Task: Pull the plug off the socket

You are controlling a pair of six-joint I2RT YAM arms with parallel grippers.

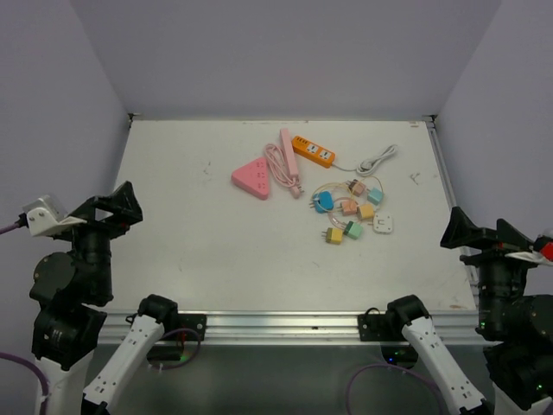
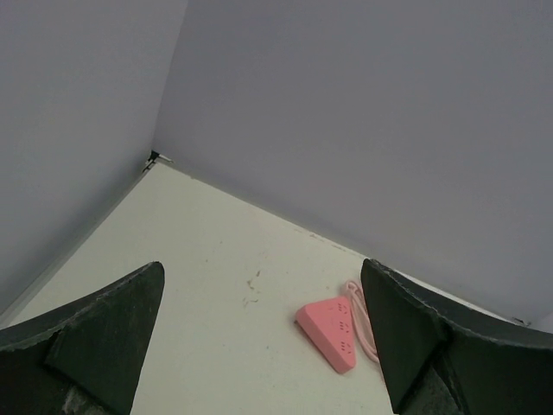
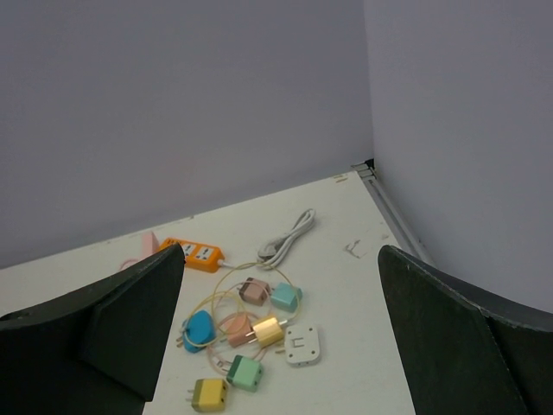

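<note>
Pale lilac walls [image 1: 276, 52] close in a white table [image 1: 216, 251] on three sides. Most of the electrical pieces lie in the far half of the table, a little right of centre.

A pink triangular power strip [image 1: 251, 179] sits furthest left. Just beside it is a long pink power strip [image 1: 290, 161] with its own cord looped against it. An orange power strip [image 1: 313, 150] lies at the far end of that one, and a bundled white cord [image 1: 378, 160] trails off to its right.

Nearer the arms is a cluster of small coloured plug adapters [image 1: 349, 207], joined by thin looping wires. Among them are a blue one [image 1: 322, 204], a green one [image 1: 352, 229], a yellow one [image 1: 333, 235] and a white one [image 1: 383, 225]. From these views I cannot tell which plug is seated in a socket.

The left gripper [image 1: 128, 206] hangs at the table's left edge with its jaws spread wide and nothing between them. It is well apart from the pink triangular strip, which shows between its fingers in the wrist view.

The right gripper [image 1: 455, 232] is likewise spread and empty at the right edge. It faces the adapter cluster and the orange strip from well away.
</note>
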